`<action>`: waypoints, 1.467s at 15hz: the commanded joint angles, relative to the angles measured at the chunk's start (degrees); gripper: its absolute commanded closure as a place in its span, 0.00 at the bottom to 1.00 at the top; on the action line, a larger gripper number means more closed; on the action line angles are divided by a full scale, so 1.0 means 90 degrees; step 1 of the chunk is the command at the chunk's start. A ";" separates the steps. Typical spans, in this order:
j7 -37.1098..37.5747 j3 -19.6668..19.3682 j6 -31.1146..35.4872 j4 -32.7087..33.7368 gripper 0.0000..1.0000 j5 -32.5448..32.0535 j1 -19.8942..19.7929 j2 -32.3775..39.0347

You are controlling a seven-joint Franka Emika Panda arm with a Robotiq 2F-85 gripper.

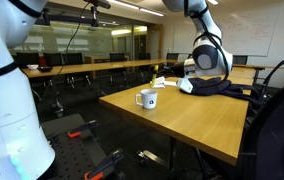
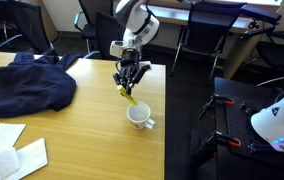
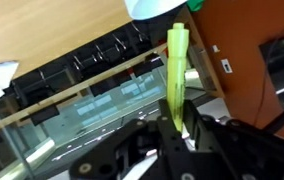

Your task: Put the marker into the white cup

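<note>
The yellow marker point(image 2: 128, 94) is held in my gripper point(image 2: 129, 84), tilted, its tip pointing down above the wooden table point(image 2: 82, 140). The white cup point(image 2: 139, 115) stands upright on the table just below and in front of the marker, near the table's edge, with its handle toward the edge. In the wrist view the marker point(image 3: 176, 70) sticks out from between the shut fingers point(image 3: 179, 125), and the cup's rim point(image 3: 152, 6) shows at the top edge. The cup point(image 1: 148, 99) with its dark logo also shows in an exterior view.
A dark blue garment point(image 2: 27, 85) lies crumpled on the table beside the gripper; it also shows in an exterior view point(image 1: 220, 88). White papers point(image 2: 7, 150) lie at the near corner. Office chairs point(image 2: 197, 35) stand beyond the table edge.
</note>
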 commanded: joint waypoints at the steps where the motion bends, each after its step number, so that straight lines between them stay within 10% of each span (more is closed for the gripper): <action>1: -0.0451 -0.0106 -0.0301 0.0421 0.95 0.0326 0.0024 0.0495; 10: -0.1350 -0.0264 -0.0636 0.0580 0.95 0.0033 0.0106 0.1018; 11: -0.1406 -0.0283 -0.0662 0.0594 0.55 -0.0080 0.0132 0.1016; 19: -0.1025 -0.0347 -0.0586 -0.0206 0.03 -0.0309 0.0227 0.0133; 22: -0.0587 -0.0481 0.0042 -0.0833 0.00 0.0031 0.0426 -0.0545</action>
